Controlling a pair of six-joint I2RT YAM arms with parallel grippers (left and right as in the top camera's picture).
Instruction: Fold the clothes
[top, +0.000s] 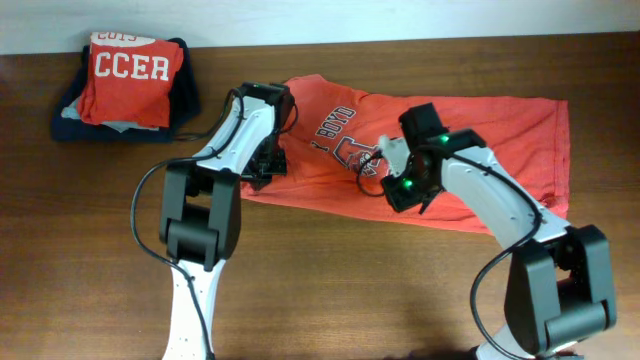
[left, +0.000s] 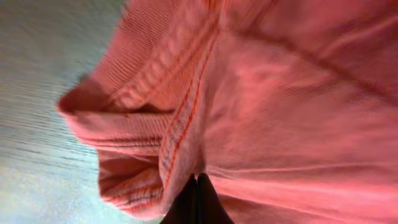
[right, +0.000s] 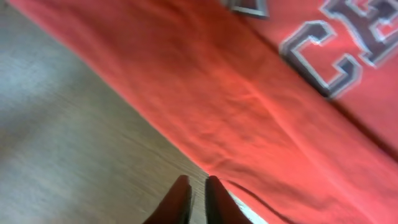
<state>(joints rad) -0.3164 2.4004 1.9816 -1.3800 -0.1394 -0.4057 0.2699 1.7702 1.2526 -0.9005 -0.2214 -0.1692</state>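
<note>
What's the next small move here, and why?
Probably the right gripper should close fully on the near hem of the T-shirt. Its fingers stand almost together right at that edge, while the left gripper already pinches bunched fabric.

Open for passing: bare table (top: 350, 300) along the near side and a thin strip along the far edge. Blocked at far left by a pile of folded clothes (top: 125, 80). Blocked across middle and right by the spread shirt (top: 500, 140), with the left arm (top: 225, 140) over its left end and the right arm (top: 490, 190) over its near hem. Only a narrow gap between the two arms.
</note>
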